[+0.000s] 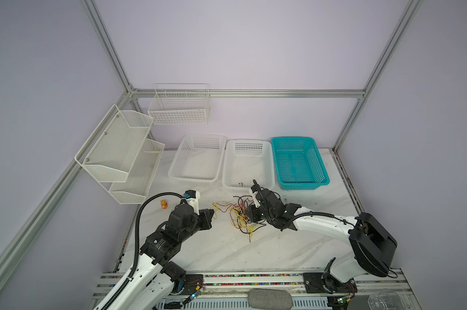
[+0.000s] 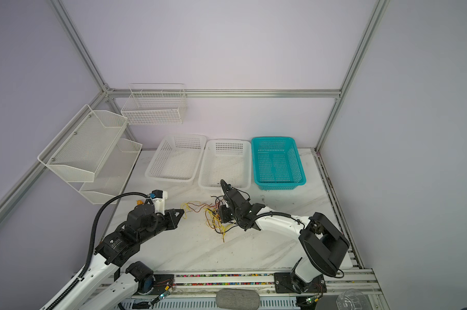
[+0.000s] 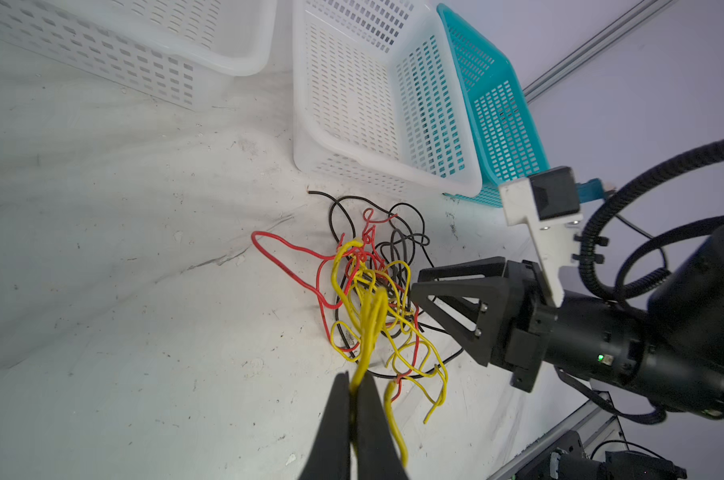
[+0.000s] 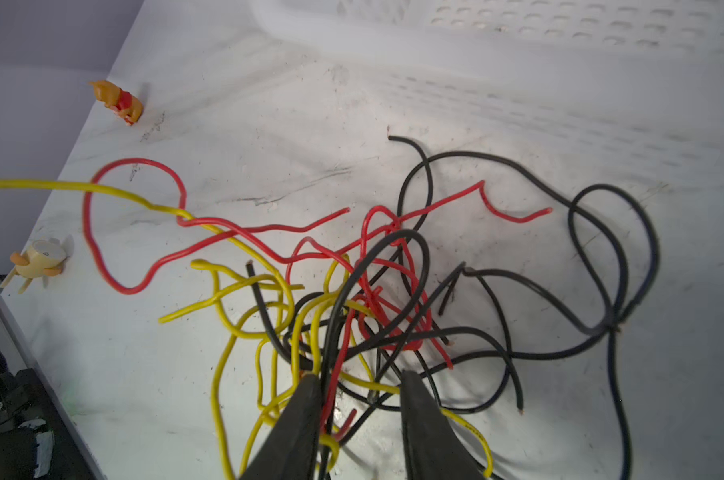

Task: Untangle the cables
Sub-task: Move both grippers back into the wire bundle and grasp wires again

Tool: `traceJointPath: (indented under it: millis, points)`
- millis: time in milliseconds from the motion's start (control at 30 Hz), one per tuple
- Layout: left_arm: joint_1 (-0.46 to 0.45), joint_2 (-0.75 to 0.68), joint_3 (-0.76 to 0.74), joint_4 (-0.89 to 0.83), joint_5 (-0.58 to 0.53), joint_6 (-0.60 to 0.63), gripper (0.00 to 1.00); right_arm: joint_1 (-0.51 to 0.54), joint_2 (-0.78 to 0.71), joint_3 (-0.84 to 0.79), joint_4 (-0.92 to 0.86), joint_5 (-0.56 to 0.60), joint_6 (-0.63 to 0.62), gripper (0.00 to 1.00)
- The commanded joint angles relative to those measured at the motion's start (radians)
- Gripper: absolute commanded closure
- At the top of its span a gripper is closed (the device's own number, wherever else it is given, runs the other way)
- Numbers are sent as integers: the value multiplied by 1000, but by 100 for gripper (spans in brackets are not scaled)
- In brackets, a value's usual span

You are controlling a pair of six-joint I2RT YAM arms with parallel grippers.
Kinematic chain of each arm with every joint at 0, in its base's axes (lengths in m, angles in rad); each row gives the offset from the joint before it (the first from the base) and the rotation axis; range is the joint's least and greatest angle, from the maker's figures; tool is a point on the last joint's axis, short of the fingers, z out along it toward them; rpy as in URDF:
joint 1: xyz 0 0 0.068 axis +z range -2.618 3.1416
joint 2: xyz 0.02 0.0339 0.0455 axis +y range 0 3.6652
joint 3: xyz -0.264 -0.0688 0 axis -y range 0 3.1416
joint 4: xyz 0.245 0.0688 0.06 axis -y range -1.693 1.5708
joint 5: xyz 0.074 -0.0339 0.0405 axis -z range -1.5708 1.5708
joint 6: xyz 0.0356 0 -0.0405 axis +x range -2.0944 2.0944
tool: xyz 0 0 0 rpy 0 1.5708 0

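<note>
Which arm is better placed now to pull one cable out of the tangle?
Left, probably. The left gripper has its jaws shut on a yellow cable that leads out of the tangle, so it can simply pull away. The right gripper stands open over the tangle, gripping nothing.

Scuffed white marbled surface (image 1: 227, 249). Along the back, side by side: a white basket (image 1: 193, 179), a second white basket (image 1: 225, 163), a teal basket (image 1: 304, 185). Black, yellow and red cables (image 1: 239, 214) lie tangled mid-surface; small orange figure (image 1: 164, 204) near the left edge.
</note>
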Motion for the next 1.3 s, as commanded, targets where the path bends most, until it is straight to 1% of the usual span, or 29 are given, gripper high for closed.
traceJointPath:
  millis: [0, 67, 100, 133, 167, 233, 267, 367, 400, 533, 600, 733, 900, 967, 1100, 1133, 1200, 1267]
  points:
    - [3, -27, -19, 60, 3, -2, 100, 5, 38, 36, 75, -21, 25, 66]
    - [3, -28, -45, 65, 1, -15, 100, 6, 70, 43, 90, -22, 25, 68]
    - [3, -24, -54, 66, 6, -17, 97, 5, 82, 44, 97, -31, 24, 70]
    - [4, -18, -60, 66, 9, -21, 85, 5, 92, 44, 107, -39, 28, 72]
    - [4, -14, -65, 67, 13, -24, 78, 5, 100, 41, 117, -44, 31, 74]
    - [4, -7, -68, 64, 19, -30, 61, 5, 112, 32, 144, -67, 39, 75]
    - [3, -4, -67, 62, 23, -32, 56, 6, 115, 26, 154, -78, 43, 75]
    - [3, 5, -57, 65, 43, -54, 38, 7, 120, 9, 176, -98, 53, 74]
    - [4, 13, -57, 73, 60, -66, 34, 7, 118, 2, 185, -97, 54, 73]
    - [1, 73, -82, 149, 143, -124, 28, 7, 107, -24, 224, -116, 63, 69]
    - [-10, 112, -108, 206, 173, -153, 26, 8, 102, -29, 230, -118, 64, 68]
    - [-57, 212, -157, 316, 194, -202, 26, 8, 61, -50, 252, -112, 67, 65]
    - [-128, 343, -164, 407, 182, -234, 26, 7, 48, -70, 276, -121, 79, 65]
    - [-143, 389, -163, 451, 184, -244, 26, 10, 53, -82, 291, -127, 88, 65]
    - [-161, 460, -135, 485, 176, -247, 27, 15, 54, -95, 304, -127, 91, 65]
    - [-163, 469, -130, 493, 176, -246, 30, 15, 54, -98, 306, -126, 93, 65]
    - [-168, 489, -123, 503, 176, -241, 40, 16, 54, -103, 304, -121, 93, 66]
    - [-172, 506, -118, 503, 178, -233, 58, 16, 52, -109, 302, -116, 91, 66]
